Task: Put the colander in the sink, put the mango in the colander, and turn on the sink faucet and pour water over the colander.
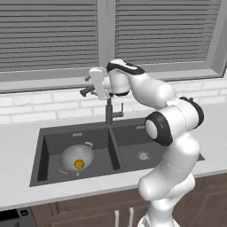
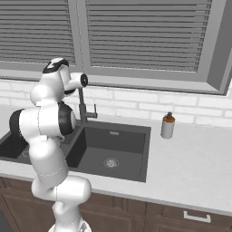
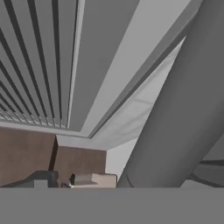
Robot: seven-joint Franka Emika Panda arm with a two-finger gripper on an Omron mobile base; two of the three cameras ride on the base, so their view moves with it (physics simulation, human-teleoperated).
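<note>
No brand, label or readable writing shows on anything here. The white arm rises from the base in front of the cabinets, bends at a dark-jointed elbow over the right basin, and reaches back and left so that its hand is level with the top of the sink faucet point(image 1: 109, 111), in front of the window blinds point(image 1: 48, 33). The claw point(image 1: 87, 86) points left, its dark fingers spread wide with the faucet's curved spout just beside them; whether a finger touches the spout cannot be told. In the hand view a thick grey tube, the faucet seen close up, crosses the right side of the picture against the blinds. The colander point(image 1: 76, 158) sits upright in the left basin of the dark double sink point(image 1: 116, 148), and the orange-yellow mango point(image 1: 79, 164) lies inside it. No water can be seen coming from the spout. The right basin shows its round steel drain point(image 2: 111, 162). A small beige soap bottle point(image 2: 168, 125) with an orange top stands on the light counter point(image 2: 190, 163) to the right of the sink.
</note>
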